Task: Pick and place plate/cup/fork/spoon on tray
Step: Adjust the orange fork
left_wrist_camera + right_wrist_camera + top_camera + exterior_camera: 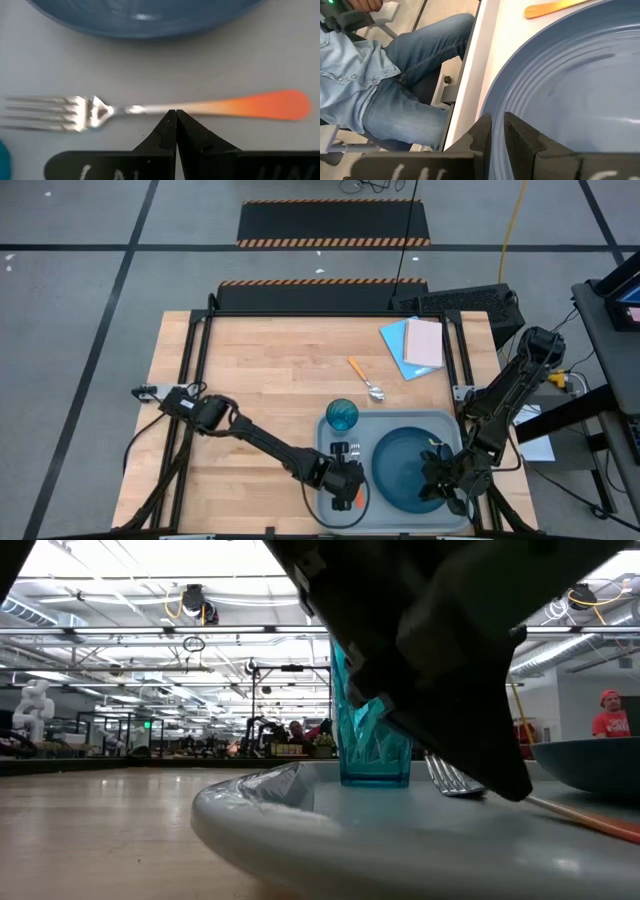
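Note:
The pale grey-blue tray (440, 420) lies at the table's near right. On it are the teal plate (405, 465), the teal cup (341, 416), standing upright, and the orange-handled fork (150, 108), lying flat. My left gripper (347, 480) is shut, with its tips over the fork's neck. My right gripper (437, 480) is at the plate's near side and is closed on its rim. The spoon (366, 380) lies on the bare wood beyond the tray. My left gripper's shut fingertips (170, 120) point down at the fork's neck (150, 108), where silver meets orange. They lie across the fork, which rests flat on the tray. I cannot tell whether they touch it. My right gripper has the plate's rim (496, 150) in the narrow gap between its two fingers, one finger on the plate's inner side and one on its outer side. The plate sits on the tray.
Blue and pink flat sheets (415, 345) lie at the far right of the table. A seated person in jeans (395, 100) is just past the table's near edge. Bare wood (250, 380) spreads to the left of the tray.

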`<state>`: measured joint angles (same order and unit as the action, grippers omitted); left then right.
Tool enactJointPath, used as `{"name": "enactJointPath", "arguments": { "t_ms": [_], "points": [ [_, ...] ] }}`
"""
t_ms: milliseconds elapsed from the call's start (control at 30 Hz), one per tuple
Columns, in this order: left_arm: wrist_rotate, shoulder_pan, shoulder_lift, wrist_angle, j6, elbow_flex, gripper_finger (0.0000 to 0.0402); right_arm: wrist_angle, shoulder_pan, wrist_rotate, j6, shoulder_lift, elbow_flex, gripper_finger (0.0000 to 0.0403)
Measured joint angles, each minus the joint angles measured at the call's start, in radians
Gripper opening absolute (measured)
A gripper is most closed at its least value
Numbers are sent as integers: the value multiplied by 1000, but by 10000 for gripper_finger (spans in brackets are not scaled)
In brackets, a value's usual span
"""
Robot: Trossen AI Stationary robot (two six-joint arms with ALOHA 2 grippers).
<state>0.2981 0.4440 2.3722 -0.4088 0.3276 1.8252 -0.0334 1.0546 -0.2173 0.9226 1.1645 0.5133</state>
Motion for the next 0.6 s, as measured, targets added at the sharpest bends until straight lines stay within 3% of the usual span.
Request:
{"name": "enactJointPath", "arguments": {
  "t_ms": [600],
  "points": [
    [-11, -19, 0, 41, -38, 1, 5, 0, 0, -19, -19, 0, 0, 43]
  ]
}}
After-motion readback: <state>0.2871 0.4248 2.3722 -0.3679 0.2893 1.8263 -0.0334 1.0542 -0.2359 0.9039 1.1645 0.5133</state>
